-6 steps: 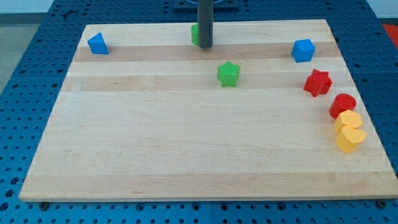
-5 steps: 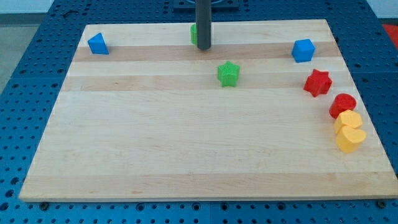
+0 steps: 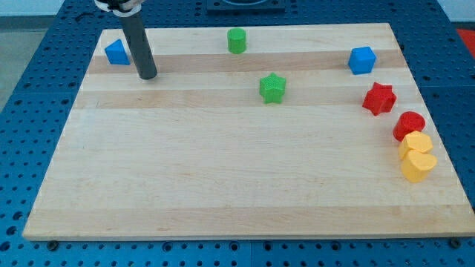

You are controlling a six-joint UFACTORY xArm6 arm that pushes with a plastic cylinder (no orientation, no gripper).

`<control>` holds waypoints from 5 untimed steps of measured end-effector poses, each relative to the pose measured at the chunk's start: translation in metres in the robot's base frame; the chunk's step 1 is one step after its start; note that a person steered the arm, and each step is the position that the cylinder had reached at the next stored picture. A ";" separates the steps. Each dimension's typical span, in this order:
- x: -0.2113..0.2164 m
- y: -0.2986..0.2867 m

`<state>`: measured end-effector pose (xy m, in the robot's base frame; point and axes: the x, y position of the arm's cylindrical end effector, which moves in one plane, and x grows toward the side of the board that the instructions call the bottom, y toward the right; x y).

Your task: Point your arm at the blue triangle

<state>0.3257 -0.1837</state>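
Observation:
The blue triangle (image 3: 116, 53) lies near the board's top left corner. My tip (image 3: 148, 76) rests on the board just to the right of it and slightly lower, a small gap apart, not touching. The rod rises from the tip toward the view's top left.
A green block (image 3: 237, 40) sits at top centre and a green star (image 3: 272, 87) below it. A blue cube (image 3: 361, 60), a red star (image 3: 378, 99), a red block (image 3: 409, 126) and two yellow blocks (image 3: 415, 158) line the right side of the wooden board (image 3: 223, 178).
My tip has moved left from beside the green block at top centre to just right of the blue triangle. The green block now shows fully. No block has moved.

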 end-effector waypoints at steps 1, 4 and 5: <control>0.000 -0.004; -0.007 -0.046; -0.013 -0.065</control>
